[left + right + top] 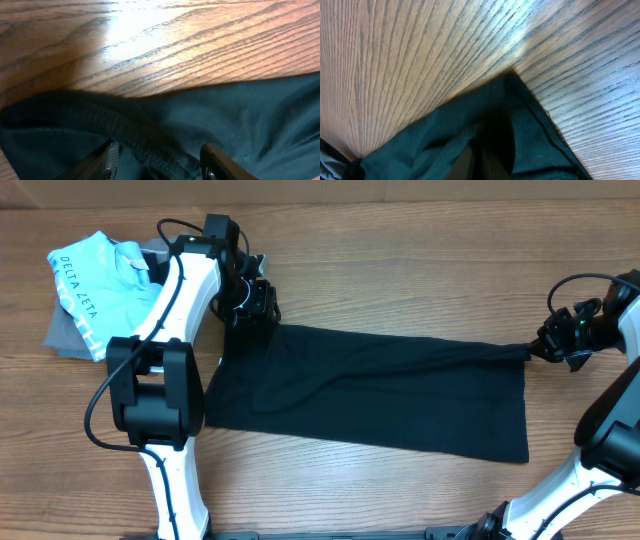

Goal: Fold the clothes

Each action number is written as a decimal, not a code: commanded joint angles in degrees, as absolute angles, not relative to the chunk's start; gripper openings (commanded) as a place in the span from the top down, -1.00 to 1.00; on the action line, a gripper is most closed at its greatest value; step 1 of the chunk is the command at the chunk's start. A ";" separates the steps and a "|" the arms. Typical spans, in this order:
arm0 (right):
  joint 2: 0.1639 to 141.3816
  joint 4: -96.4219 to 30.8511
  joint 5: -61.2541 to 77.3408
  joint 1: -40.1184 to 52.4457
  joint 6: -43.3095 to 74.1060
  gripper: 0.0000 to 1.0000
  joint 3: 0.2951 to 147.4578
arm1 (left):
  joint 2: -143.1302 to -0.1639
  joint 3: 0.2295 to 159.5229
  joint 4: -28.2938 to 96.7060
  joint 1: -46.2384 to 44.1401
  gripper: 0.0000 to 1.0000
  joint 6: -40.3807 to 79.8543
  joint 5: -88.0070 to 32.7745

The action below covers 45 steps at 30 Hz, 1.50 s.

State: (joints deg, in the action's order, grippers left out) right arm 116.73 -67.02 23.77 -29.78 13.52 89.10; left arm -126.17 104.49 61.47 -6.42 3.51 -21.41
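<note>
Two tools sit at the far corners of the black garment (pixel 380 385), which lies spread flat on the worktop (pixel 400 260) with its long axis running from one arm to the other. Left tool (pixel 252 302): over the far left corner, jaws apart, a stitched hem lying between the fingers (pixel 220 162) but not pinched. Right tool (pixel 545 345): closed on the far right corner, which is drawn to a point toward it. The near long edge lies free, well apart from both tools. Each arm is nearer its own end, so the next fold probably starts from these corners. Legible writing: "DELTA ZETA" in dark letters on the light blue shirt (pixel 95 285), atop a grey garment (pixel 62 335) beside the left arm. No label shows on the black cloth.
</note>
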 commanded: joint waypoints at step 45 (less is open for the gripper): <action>114.43 -76.14 10.57 -29.30 16.32 0.72 89.86 | -126.89 112.29 79.05 2.00 0.21 -3.22 -21.80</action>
State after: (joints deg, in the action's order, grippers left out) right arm 116.73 -76.29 11.09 -29.26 16.32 89.10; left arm -130.08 109.56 79.09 2.96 -2.11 -23.75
